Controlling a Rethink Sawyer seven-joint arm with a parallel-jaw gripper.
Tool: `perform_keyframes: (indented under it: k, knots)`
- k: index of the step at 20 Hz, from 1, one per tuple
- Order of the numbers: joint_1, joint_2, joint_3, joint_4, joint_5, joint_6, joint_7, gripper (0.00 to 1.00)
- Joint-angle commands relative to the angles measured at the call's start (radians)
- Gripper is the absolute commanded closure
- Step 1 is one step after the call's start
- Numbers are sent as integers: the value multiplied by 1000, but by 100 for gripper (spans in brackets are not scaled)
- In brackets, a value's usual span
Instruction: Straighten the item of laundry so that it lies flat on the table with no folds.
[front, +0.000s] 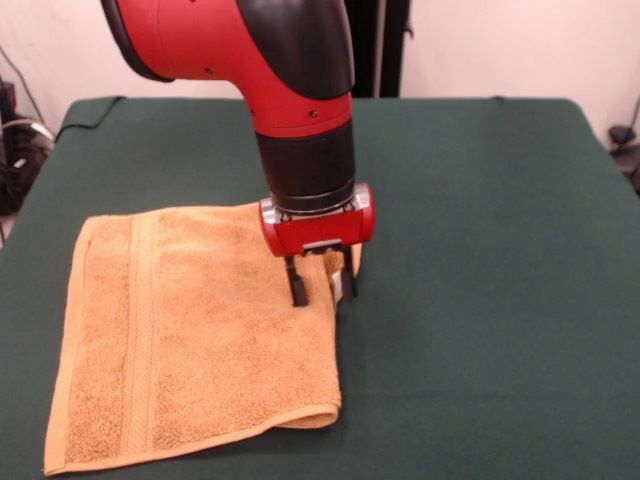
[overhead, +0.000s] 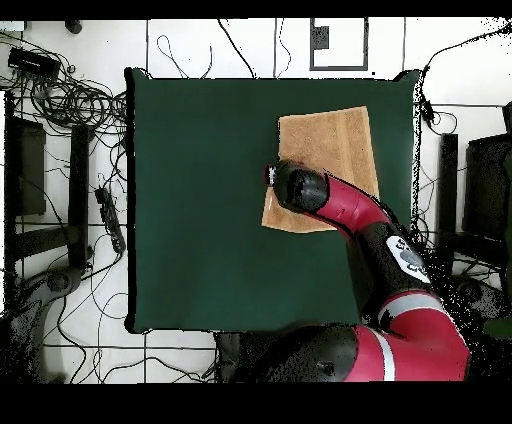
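Note:
The item of laundry (front: 190, 330), an orange-tan terry towel with a woven band down its left side, lies on the left half of the green table (front: 490, 230). Its right edge is a rounded fold with a second layer showing underneath at the near right corner. My gripper (front: 322, 287) points straight down at that folded edge, open. One dark finger (front: 297, 285) rests on the towel, the other stands at its edge, and cloth shows between them. In the overhead view the towel (overhead: 335, 145) lies near the table's (overhead: 200, 200) right side, and the arm covers the gripper (overhead: 271, 177) at the towel's left edge.
Green cloth stretches right of the towel in the front view and left of it in the overhead view. Tangled cables (overhead: 70, 100) and dark equipment (overhead: 25, 165) lie on the floor around the table. The towel's near edge sits close to the table's front edge.

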Motion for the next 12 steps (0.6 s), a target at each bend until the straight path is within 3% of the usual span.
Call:
perform_keyframes:
  k: [1,2,3,12]
  knots:
    - [31,14,71,-30,-57,13,79,100]
    - [63,14,29,-55,-71,44,72,100]
    - [94,14,-12,-80,-85,74,64,0]
    - [54,-35,7,-18,-132,65,59,0]
